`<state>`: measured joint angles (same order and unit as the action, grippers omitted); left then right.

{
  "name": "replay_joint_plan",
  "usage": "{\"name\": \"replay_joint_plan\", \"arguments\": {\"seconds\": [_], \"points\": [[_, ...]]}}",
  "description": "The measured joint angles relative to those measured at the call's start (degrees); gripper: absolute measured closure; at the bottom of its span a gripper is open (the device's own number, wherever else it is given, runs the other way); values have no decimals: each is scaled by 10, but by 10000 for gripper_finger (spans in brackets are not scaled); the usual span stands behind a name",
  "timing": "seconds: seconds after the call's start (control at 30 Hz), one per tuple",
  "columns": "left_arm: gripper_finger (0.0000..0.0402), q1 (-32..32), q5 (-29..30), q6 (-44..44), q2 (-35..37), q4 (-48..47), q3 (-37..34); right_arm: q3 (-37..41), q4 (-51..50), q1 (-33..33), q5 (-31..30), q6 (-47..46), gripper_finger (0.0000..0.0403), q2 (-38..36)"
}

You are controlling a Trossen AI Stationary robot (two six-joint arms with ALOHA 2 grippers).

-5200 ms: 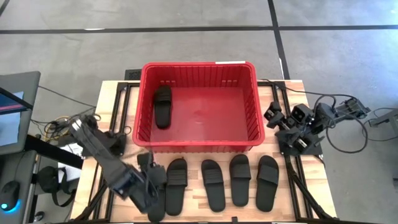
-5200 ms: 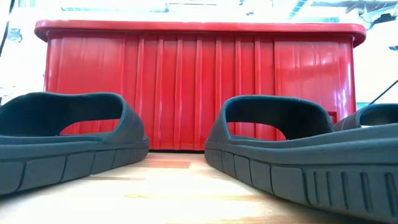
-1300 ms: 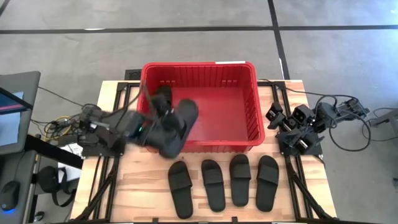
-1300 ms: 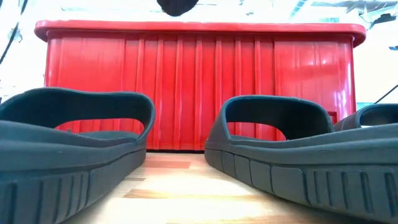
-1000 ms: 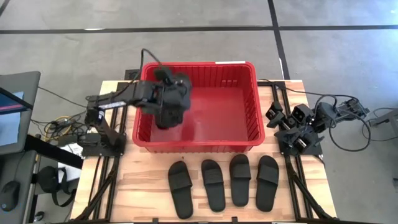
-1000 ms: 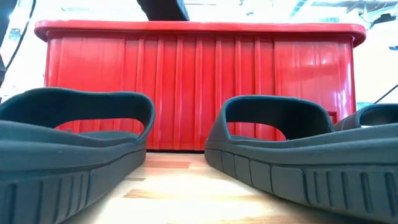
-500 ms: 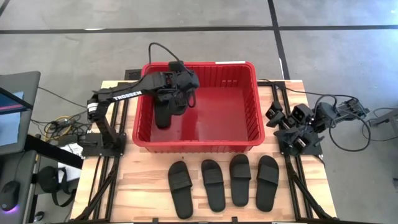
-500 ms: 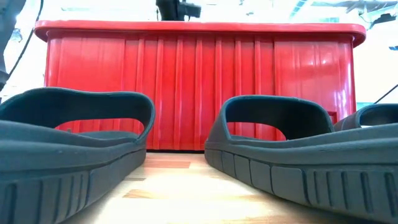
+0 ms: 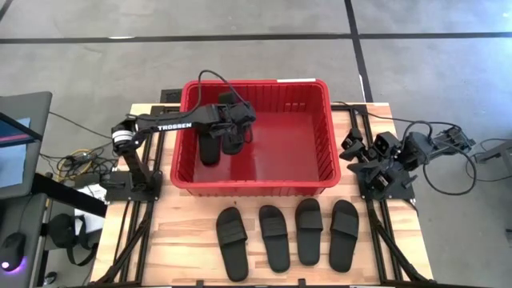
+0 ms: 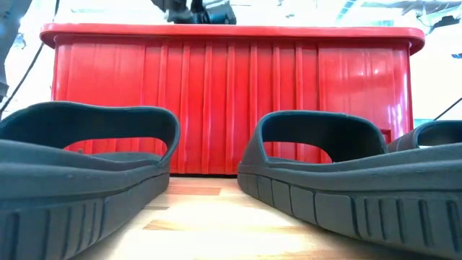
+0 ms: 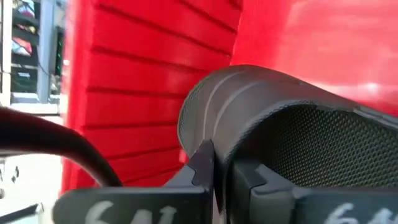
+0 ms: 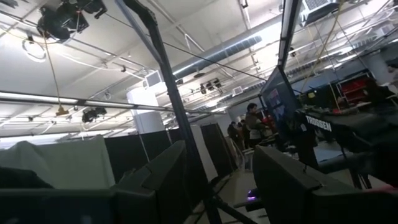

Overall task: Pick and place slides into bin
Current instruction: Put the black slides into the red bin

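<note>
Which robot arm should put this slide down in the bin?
The left. Its gripper is already over the bin, shut on a slide, beside the slide lying inside. The right gripper is parked at the table's edge, holding nothing.

A grey concrete floor (image 9: 264, 72) crossed by dark seam lines surrounds the pale wooden slatted bench (image 9: 184, 220). At nine o'clock stands a grey monitor (image 9: 20, 140). White ceiling pipes (image 12: 205, 56) run overhead.
</note>
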<state>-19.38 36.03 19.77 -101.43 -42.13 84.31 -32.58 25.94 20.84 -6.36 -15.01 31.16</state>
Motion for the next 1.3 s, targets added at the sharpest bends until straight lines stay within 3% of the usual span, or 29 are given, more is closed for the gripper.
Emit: {"name": "replay_joint_plan", "arguments": {"seconds": [0.47,0.77,1.3], "points": [[401,-6,0,-33,-10,132,-81,0,2,0,-31,0,230,0],[401,-7,-5,-26,-80,133,-82,0,4,2,-43,-23,230,6],[401,-46,8,13,-84,146,-81,0,2,0,-43,-36,230,26]]}}
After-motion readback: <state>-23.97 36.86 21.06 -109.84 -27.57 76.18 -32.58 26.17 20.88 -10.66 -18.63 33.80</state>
